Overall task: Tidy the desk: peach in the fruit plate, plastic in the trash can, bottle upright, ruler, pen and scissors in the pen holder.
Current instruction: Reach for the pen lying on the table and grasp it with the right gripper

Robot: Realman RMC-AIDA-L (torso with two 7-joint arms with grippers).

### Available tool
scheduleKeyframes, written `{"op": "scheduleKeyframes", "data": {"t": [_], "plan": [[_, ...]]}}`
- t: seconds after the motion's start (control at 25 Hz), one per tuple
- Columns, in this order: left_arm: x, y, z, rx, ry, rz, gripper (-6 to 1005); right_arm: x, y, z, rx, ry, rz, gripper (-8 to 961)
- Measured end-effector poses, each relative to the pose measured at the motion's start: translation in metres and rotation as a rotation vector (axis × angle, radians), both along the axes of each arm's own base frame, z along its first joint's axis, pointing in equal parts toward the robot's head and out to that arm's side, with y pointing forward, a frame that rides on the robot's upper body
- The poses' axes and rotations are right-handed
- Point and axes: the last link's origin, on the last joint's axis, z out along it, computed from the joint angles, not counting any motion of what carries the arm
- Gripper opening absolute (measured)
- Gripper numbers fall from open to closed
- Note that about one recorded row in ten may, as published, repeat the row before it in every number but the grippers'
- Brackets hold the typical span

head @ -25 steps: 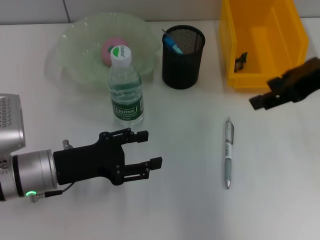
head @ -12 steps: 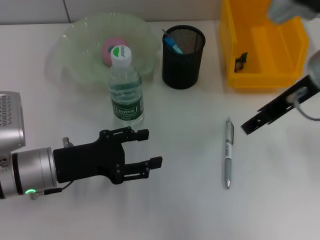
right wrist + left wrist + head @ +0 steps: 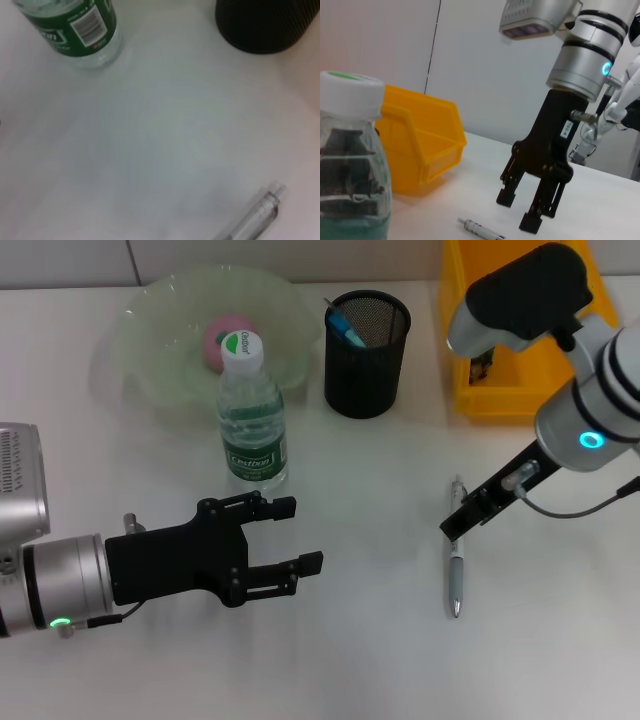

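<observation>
Because the pen (image 3: 456, 548) lies flat on the bench (image 3: 360, 660), well apart from the pen holder (image 3: 366, 353), the pick is where things could slip: the right gripper (image 3: 522, 212) hangs just above the pen's upper end with its fingers (image 3: 506, 198) apart, and I judge that if they close off-centre on so thin a barrel, it may roll or skate sideways across the smooth top. If they come down too far, the tips could press on the bench instead of closing around the barrel. A grip near one end could also let the pen droop and catch the mesh rim at the drop. The holder already has something blue standing in it, so a tilted pen might jam against that.

By count: one pen on the bench, one pen holder, one bottle (image 3: 251, 415) standing upright with its cap on, one peach (image 3: 226, 338) in one fruit plate (image 3: 150, 330) behind the bottle, and one yellow bin (image 3: 528, 330) with one small dark scrap in it; what the scrap is I cannot tell. No ruler or scissors can be made out lying loose. The left gripper (image 3: 298, 537) hovers in front of the bottle, fingers apart and empty.
</observation>
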Motion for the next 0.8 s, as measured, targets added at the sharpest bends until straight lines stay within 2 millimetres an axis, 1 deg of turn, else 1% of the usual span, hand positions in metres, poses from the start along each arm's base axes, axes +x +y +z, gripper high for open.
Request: {"op": "scheduleKeyframes", "data": {"t": [0.04, 0.08, 0.16, 0.2, 0.24, 0.56, 0.8], "plan": [[0.000, 0.000, 0.000, 0.001, 0.001, -0.003, 757, 0.002, 0.000, -0.006, -0.001, 0.006, -0.007, 752], [0.000, 0.001, 0.000, 0.002, 0.002, -0.006, 757, 0.002, 0.000, -0.006, -0.001, 0.006, -0.007, 752], [0.001, 0.001, 0.000, 0.002, 0.003, -0.009, 758, 0.007, 0.000, -0.015, -0.007, 0.005, -0.023, 752], [0.001, 0.001, 0.000, 0.002, 0.003, -0.009, 758, 0.007, 0.000, -0.015, -0.007, 0.005, -0.023, 752], [0.001, 0.001, 0.000, 0.002, 0.003, -0.010, 758, 0.010, 0.000, -0.019, -0.005, 0.003, -0.031, 752], [0.001, 0.001, 0.000, 0.011, 0.002, -0.022, 757, 0.017, 0.000, -0.025, -0.003, 0.003, -0.053, 752], [0.001, 0.000, 0.000, 0.011, 0.002, -0.022, 757, 0.015, 0.001, -0.026, -0.007, -0.007, -0.042, 753]]}}
